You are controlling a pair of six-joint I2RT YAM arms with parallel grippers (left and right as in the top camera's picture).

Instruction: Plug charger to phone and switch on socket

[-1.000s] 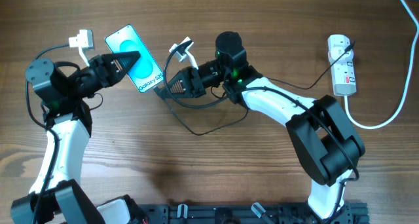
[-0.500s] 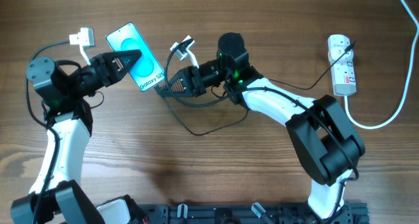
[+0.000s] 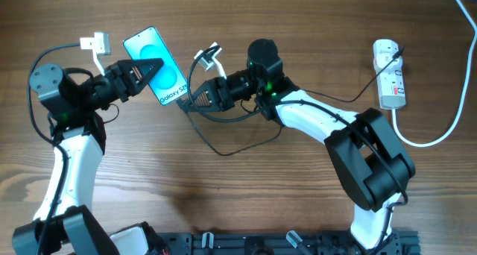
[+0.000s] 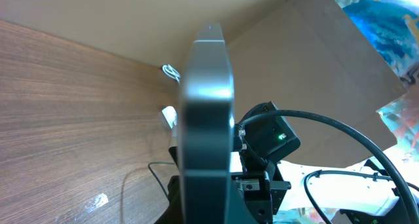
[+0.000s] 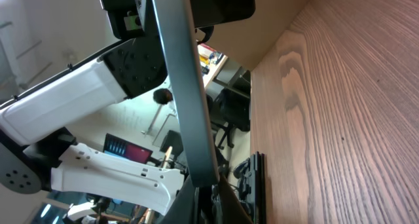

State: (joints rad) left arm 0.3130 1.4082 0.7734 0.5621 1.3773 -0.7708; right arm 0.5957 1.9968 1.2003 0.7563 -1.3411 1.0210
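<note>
Your left gripper (image 3: 143, 67) clamps the phone (image 3: 162, 74), long axis lying across its jaws, with the phone's free end just ahead of your right gripper (image 3: 190, 101), which looks pinched shut on the charger (image 3: 220, 151) tip.

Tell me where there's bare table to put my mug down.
Bare wood lies between the left arm and right arm, below the black cable, and along the far edge between the phone and power strip. Crowded where both arms meet at the phone.
</note>
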